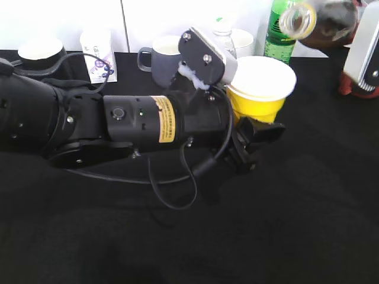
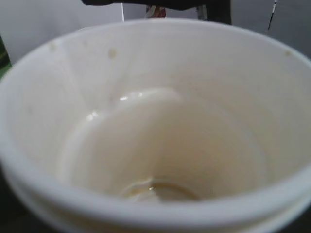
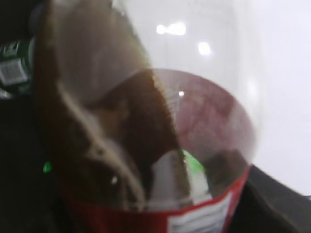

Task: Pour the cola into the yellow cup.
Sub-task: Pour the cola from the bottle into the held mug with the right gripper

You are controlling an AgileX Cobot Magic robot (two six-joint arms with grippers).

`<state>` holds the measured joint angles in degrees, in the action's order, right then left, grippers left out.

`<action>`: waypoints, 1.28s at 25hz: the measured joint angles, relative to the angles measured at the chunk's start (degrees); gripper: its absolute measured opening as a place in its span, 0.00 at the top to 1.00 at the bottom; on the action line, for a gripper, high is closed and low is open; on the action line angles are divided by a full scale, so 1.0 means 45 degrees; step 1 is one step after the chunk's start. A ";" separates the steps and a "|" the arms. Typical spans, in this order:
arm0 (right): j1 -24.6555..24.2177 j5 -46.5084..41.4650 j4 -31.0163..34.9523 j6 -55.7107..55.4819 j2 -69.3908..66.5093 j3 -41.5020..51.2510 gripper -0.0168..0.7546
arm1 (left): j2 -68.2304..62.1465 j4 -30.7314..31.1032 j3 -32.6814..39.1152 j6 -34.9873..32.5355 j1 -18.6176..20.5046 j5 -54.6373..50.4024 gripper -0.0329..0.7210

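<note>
The yellow cup [image 1: 256,102], with a white rim and a white inside, is held above the black table by my left gripper [image 1: 258,139], which is shut on its lower part. The cup's inside fills the left wrist view [image 2: 160,141], with only a small wet trace at the bottom. The cola bottle [image 1: 324,22] is tilted at the top right. It has no cap, and its open mouth points left, above and to the right of the cup. In the right wrist view the bottle [image 3: 146,145] fills the frame, dark cola above its red label. My right gripper [image 1: 366,50] holds it; its jaws are hidden.
Along the back edge stand a grey mug [image 1: 159,59], a white paper cup with purple print [image 1: 99,54], a dark cup [image 1: 40,54], a small water bottle [image 1: 224,34], a white cup [image 1: 244,41] and a green soda bottle [image 1: 279,36]. My left arm lies across the middle of the table.
</note>
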<state>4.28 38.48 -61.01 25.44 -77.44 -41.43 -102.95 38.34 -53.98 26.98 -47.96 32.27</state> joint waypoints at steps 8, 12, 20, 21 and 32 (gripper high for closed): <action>0.0000 -0.0504 -0.1140 0.0504 0.0000 0.0010 0.32 | 0.0000 0.0266 -0.0011 0.0000 -0.0122 0.0000 0.38; 0.0000 -0.0838 -0.1176 0.0794 0.0000 0.0010 0.32 | 0.0000 0.0266 -0.0011 0.0000 -0.0122 0.0000 0.38; 0.0000 -0.0873 -0.1202 0.1521 0.0000 0.0010 0.32 | 0.0000 0.0255 -0.0011 0.0036 -0.0122 -0.0289 0.38; 0.0000 -0.0873 -0.1202 0.1586 0.0000 0.0010 0.32 | 0.0000 0.0255 -0.0011 0.0151 -0.0122 -0.0289 0.38; 0.0000 -0.0873 -0.1202 0.2155 0.0000 0.0010 0.32 | 0.0000 0.0795 -0.0011 0.0473 -0.0122 -0.0290 0.38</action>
<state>4.28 34.55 -66.42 35.13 -77.44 -41.38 -102.95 41.92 -54.03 29.10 -48.51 30.96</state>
